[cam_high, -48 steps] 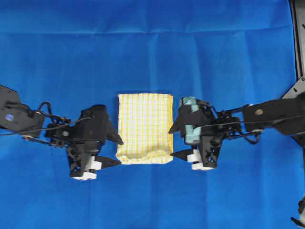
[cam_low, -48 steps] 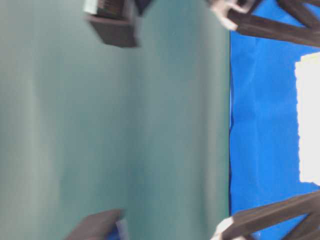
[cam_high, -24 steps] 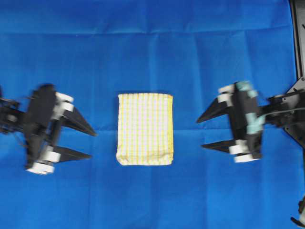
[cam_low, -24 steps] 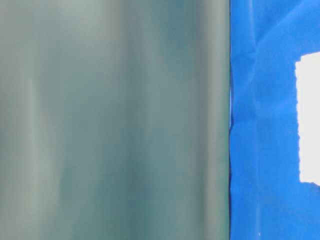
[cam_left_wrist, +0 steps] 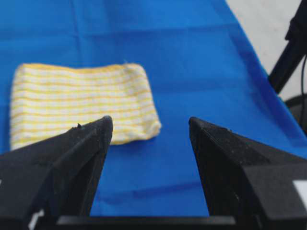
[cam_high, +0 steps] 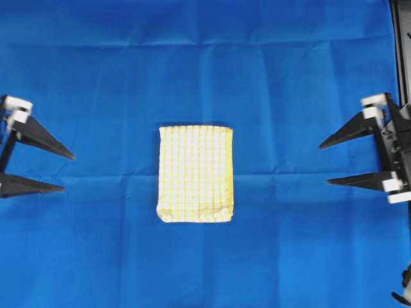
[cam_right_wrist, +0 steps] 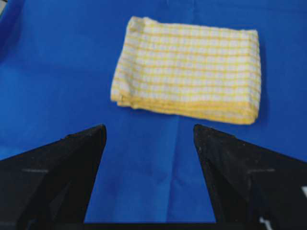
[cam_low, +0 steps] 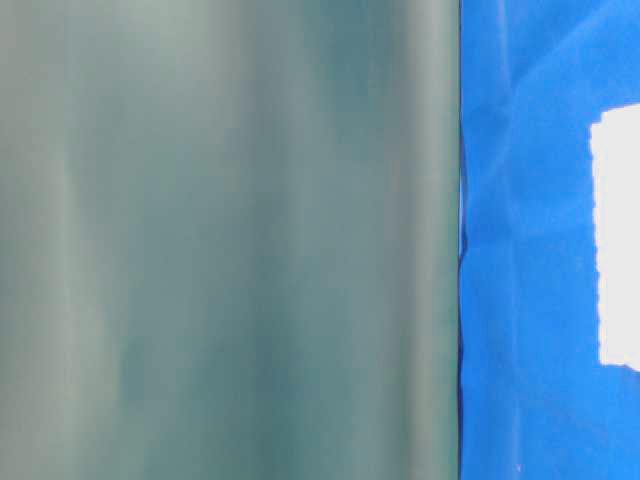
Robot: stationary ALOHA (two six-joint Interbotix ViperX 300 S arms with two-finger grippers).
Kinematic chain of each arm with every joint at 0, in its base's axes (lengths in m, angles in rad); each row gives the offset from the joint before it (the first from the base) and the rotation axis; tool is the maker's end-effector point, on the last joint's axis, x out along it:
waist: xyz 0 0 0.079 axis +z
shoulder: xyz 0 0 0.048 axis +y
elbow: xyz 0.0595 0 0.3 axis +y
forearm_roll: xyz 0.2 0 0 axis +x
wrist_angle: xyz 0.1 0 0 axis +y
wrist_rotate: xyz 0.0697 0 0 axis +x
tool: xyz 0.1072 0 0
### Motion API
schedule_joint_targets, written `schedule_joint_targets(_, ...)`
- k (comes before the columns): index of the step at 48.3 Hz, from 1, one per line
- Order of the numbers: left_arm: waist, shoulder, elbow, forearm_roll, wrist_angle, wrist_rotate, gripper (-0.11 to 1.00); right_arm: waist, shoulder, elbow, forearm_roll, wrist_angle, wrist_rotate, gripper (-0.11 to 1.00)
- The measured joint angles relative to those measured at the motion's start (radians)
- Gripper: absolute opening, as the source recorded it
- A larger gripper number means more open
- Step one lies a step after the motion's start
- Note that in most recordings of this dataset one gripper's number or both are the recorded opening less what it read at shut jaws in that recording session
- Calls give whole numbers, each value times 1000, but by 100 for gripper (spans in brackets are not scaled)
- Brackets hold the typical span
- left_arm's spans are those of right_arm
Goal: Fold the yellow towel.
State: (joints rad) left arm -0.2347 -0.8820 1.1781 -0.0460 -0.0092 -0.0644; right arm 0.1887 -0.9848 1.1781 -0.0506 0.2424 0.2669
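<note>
The yellow towel (cam_high: 195, 173) lies folded into a small upright rectangle in the middle of the blue cloth. It also shows as a pale checked pad in the left wrist view (cam_left_wrist: 81, 103), in the right wrist view (cam_right_wrist: 189, 67), and as a white patch at the right edge of the table-level view (cam_low: 618, 235). My left gripper (cam_high: 69, 172) is at the far left edge, open, empty, well apart from the towel. My right gripper (cam_high: 324, 164) is at the far right edge, also open and empty. Blue cloth shows between both pairs of fingers.
A large blue cloth (cam_high: 205, 64) covers the whole table. A black frame strip (cam_high: 401, 51) runs down the right edge. A grey-green wall (cam_low: 230, 240) fills the left of the table-level view. A dark stand leg (cam_left_wrist: 290, 48) is at the left wrist view's upper right.
Both grippers have drawn back from the towel's sides to the far left and right edges, staying open. The towel has not moved.
</note>
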Motion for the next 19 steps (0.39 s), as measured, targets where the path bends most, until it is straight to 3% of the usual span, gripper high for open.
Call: schedule_joint_targets(19,51,-198,172,2,-2,8,58,-71,-84,118,3,-12,20,73)
